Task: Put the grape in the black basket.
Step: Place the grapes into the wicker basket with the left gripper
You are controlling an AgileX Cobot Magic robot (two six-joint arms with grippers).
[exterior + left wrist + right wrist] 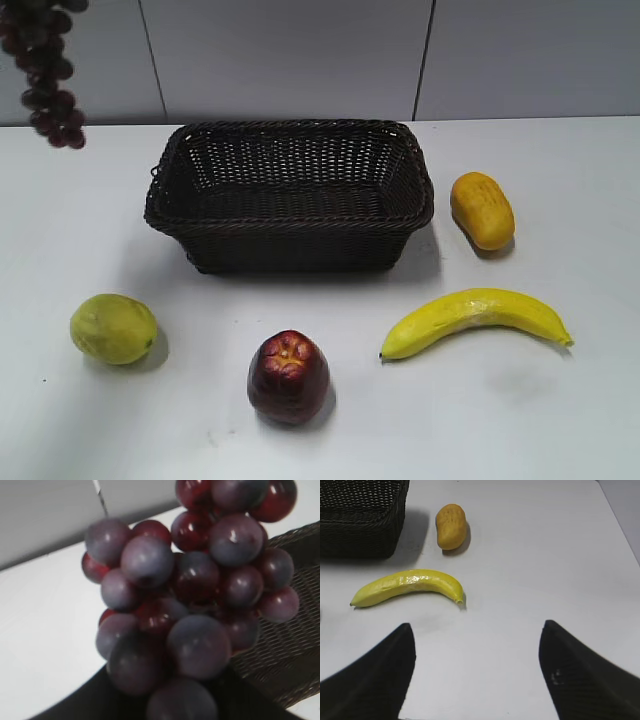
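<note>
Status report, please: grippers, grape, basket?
Left gripper hidden behind hanging grape, high left of black basket. Right gripper open, empty. Basket empty; nothing in the way.

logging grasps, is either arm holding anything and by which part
The bunch of dark purple-red grapes hangs lifted on the left arm's side; the grip point is not visible. The right gripper is open, empty.

A bare test bench in what appears to be a robotics lab: a plain white table (pixel 560 420) runs up to a pale grey panelled wall (pixel 300 55) divided by thin dark seams. Fruit props are spaced out singly around a black basket (pixel 290 195) — a banana (pixel 470 318), an apple (pixel 288 376), a green fruit (pixel 113 328), an orange-yellow fruit (pixel 481 209) — with no household or office furnishings in view.
</note>
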